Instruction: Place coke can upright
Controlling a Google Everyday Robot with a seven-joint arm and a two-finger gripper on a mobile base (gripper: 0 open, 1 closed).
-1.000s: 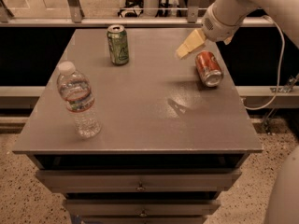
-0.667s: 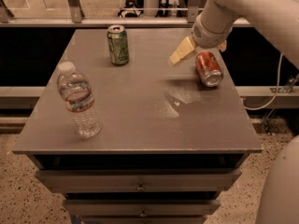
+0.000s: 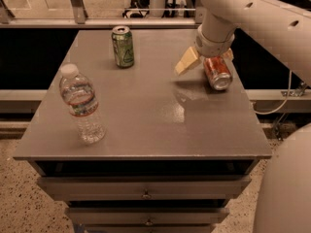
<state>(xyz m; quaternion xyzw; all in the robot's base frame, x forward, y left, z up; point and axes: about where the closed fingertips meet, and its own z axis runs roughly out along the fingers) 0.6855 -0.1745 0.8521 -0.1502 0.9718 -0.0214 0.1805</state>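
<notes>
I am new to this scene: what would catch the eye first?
The large white arm reaches in from the upper right, its end effector open over the coke can, which lies on its side near the right edge of the table. A green can stands at the back and a water bottle front left.

The hand (image 3: 205,63), spread wide, hangs just over the lying coke can (image 3: 218,74).
</notes>
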